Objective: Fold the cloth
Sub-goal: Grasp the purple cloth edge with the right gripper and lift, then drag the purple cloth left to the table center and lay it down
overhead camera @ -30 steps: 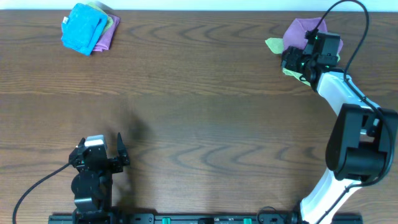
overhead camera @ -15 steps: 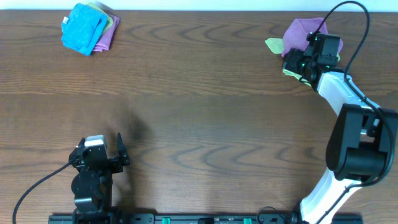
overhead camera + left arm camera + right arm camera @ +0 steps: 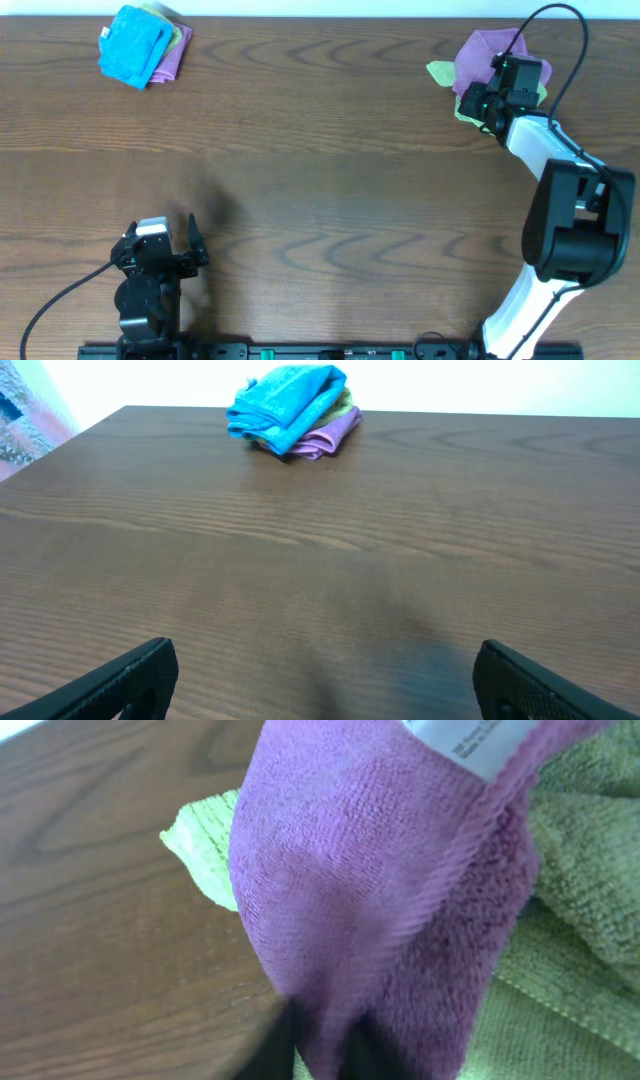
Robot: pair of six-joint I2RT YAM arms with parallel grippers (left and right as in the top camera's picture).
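Observation:
The cloth [image 3: 481,50] is a pinkish-purple microfibre piece lying crumpled at the far right of the table, on top of a lime-green cloth [image 3: 439,72]. In the right wrist view the cloth [image 3: 360,870] fills the middle, and its white tag [image 3: 470,740] shows at the top. My right gripper [image 3: 478,96] is at the cloth's near edge, and its dark fingers are shut on a fold of purple fabric [image 3: 322,1040]. My left gripper [image 3: 160,235] rests near the front left, open, with bare table between its fingers [image 3: 320,680].
A pile with a bright blue cloth [image 3: 133,45] on top of a purple and a green one sits at the far left corner, also seen in the left wrist view [image 3: 285,405]. The lime-green cloth [image 3: 560,970] spreads under and to the right of the purple one.
My right gripper's jaws have closed on the purple cloth, and the wrist has shifted slightly downward. The left arm has not moved.

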